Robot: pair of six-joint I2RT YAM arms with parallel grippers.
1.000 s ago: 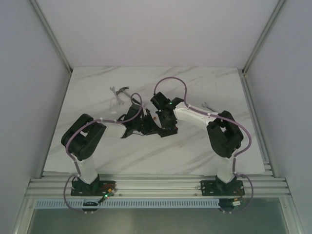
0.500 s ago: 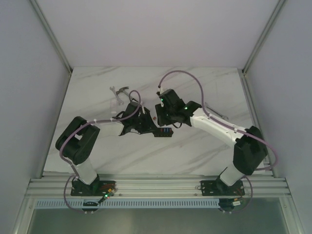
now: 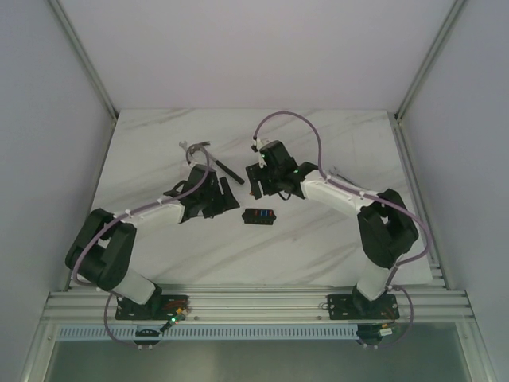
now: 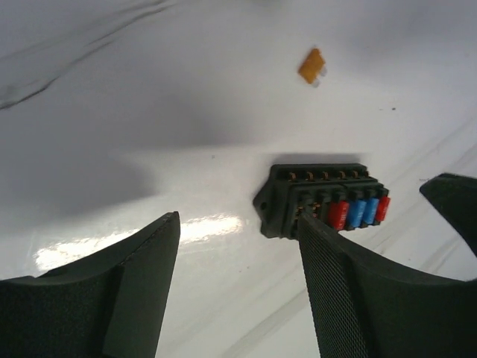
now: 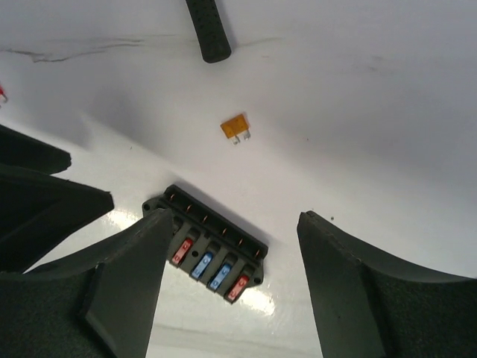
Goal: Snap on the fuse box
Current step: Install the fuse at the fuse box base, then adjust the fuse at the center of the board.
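1> both arms are out over the table (image 3: 318, 247). left gripper (image 3: 226, 197), right gripper (image 3: 257, 183): holding anything?
2> no. jaws are spread wide on both, with nothing between the pads. fuse box (image 3: 259, 216) lies flat on the table near the middle, between the two grippers and a bit nearer the bases. it touches neither.
1> so is the snap done?
2> my read: done, or one press short. box looks like one piece, with four fuses in a row: red, blue, blue, red. can't tell if a clear lid sits over them or if any latch caught. no view is sharp enough. if it's seated, only parking the arms remains.
1> what does each view add?
2> top view alone gives the layout. hammer (image 3: 223, 165) lies behind the left gripper, well apart from the box. the box there is just a dark block with colour.
2> left wrist shows the box low from the side. its wall and terminals show, and one corner is hidden behind a finger (image 4: 358, 298).
2> right wrist shows the box from above, plus the hammer's grip end at the top edge.
1> loose parts?
2> one orange fuse (image 5: 235, 127) lies beyond the box, apart from it, in both wrist views. it's too small to find from the top. red speck (image 5: 2, 93) sits at the right wrist view's edge. can't tell what it is.
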